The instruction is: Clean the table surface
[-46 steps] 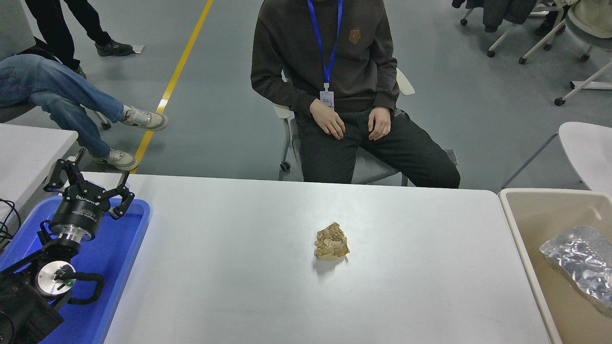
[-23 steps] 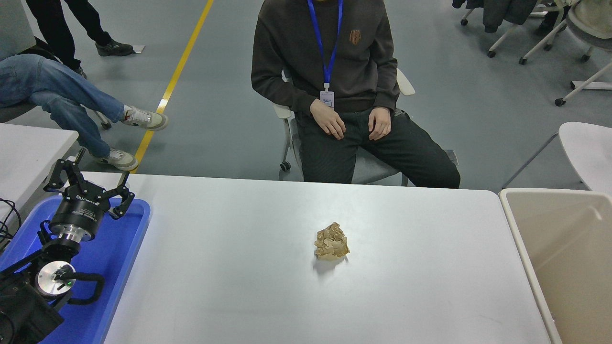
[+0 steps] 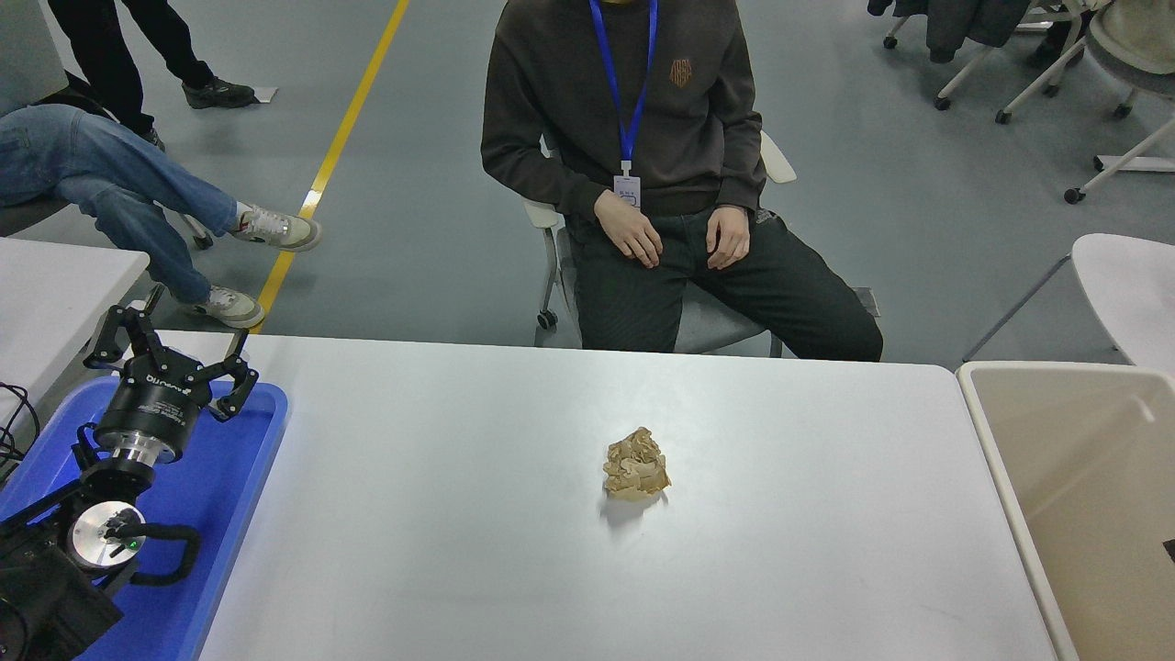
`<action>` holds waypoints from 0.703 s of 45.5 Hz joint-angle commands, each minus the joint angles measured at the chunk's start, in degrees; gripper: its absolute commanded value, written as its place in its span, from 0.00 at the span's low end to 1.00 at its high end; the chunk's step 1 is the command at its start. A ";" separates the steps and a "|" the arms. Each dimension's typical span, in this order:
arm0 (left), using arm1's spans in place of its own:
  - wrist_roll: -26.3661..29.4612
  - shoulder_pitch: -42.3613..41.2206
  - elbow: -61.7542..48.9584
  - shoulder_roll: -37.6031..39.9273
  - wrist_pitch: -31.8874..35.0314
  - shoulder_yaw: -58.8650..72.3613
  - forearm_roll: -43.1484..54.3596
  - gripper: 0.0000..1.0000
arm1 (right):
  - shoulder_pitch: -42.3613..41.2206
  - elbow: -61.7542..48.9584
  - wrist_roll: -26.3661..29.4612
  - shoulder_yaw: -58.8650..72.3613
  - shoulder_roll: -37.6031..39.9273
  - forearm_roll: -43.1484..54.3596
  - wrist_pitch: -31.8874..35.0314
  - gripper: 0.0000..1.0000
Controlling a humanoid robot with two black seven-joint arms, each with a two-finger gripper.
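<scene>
The table surface [image 3: 459, 551] is a wide white top that fills the lower picture. A crumpled ball of brown paper [image 3: 635, 464] lies on it a little right of the middle, with nothing touching it. My left gripper [image 3: 176, 341] stands parked at the far left above a blue tray [image 3: 229, 496], fingers spread open and empty. Of my right arm only a small dark sliver [image 3: 1169, 550] shows at the right edge, over the bin; its gripper is out of view.
A beige bin [image 3: 1001, 459] stands against the table's right end. A person sits on a chair [image 3: 780, 161] just beyond the far edge, hands on thighs. Another person's legs [image 3: 119, 193] and a smaller white table [image 3: 55, 285] are at the upper left.
The crumpled silver foil seen in the beige bin one second ago no longer shows. A dark sliver has come in at the right edge. Paper ball and left arm are unmoved.
</scene>
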State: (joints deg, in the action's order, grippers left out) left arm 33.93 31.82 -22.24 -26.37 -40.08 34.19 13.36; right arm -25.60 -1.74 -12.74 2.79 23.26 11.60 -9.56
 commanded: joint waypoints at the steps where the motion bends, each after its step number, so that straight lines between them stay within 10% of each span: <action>1: 0.00 0.00 0.00 0.00 0.00 0.00 0.00 1.00 | -1.29 -0.37 -0.09 -0.76 0.82 -5.44 0.15 0.98; 32: 0.00 0.00 0.00 0.00 0.00 0.00 0.00 1.00 | 2.31 20.72 -0.62 -38.81 11.01 -6.33 1.82 0.99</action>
State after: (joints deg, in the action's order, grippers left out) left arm 33.92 31.82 -22.24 -26.37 -40.08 34.19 13.36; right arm -25.58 10.82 -13.28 -19.71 31.23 5.15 -7.98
